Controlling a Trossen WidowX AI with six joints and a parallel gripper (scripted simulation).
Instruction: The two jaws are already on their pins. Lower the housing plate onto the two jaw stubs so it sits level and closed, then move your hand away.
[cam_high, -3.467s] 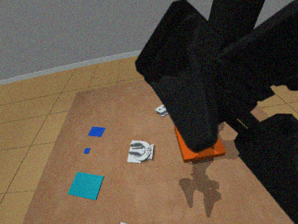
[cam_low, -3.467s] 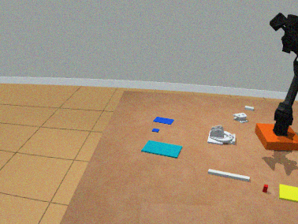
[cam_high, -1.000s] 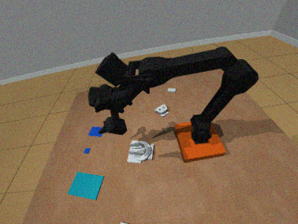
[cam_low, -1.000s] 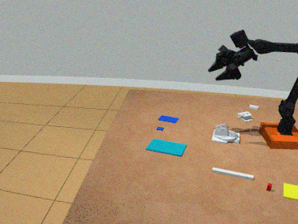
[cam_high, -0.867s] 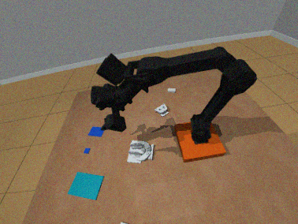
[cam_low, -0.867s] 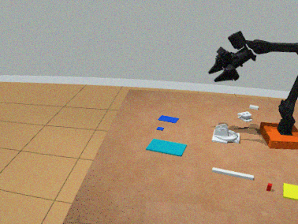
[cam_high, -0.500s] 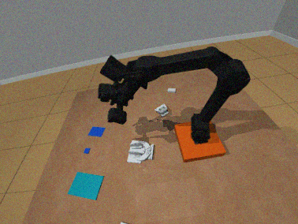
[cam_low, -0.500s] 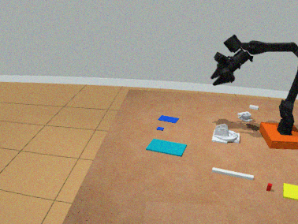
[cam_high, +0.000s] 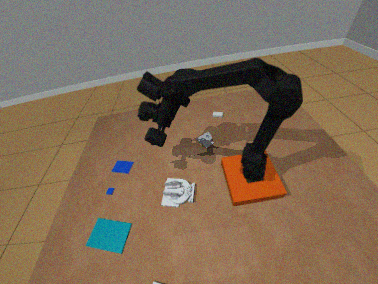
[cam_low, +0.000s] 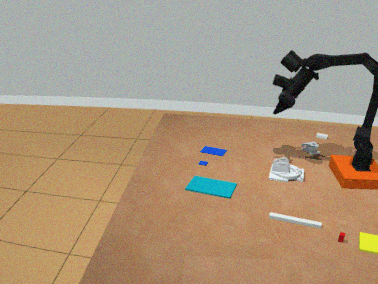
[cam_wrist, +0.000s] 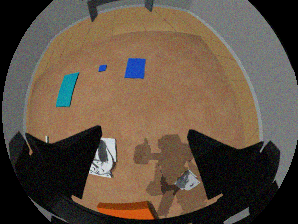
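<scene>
A white base assembly (cam_high: 169, 201) (cam_low: 274, 176) (cam_wrist: 111, 145) stands on the brown mat, with a round ring and raised pale parts that look like the jaws (cam_low: 281, 165). Their fit on the pins is too small to make out. A separate small grey-white piece (cam_high: 205, 139) (cam_low: 311, 147) (cam_wrist: 187, 180), which looks like the housing plate, lies behind the base assembly in the arm's shadow, apart from it. My gripper (cam_high: 151, 124) (cam_low: 276, 96) (cam_wrist: 145, 132) is open and empty, high above the mat and clear of both. In the wrist view the left finger hides part of the base assembly.
The orange arm base (cam_high: 235, 190) (cam_low: 345, 180) stands right of the assembly. Blue (cam_high: 122, 167) and teal (cam_high: 109, 235) flat plates and a small blue piece (cam_high: 110, 191) lie left. A white bar (cam_low: 295, 220), red block (cam_low: 341, 237) and yellow plate (cam_low: 370, 243) lie in front.
</scene>
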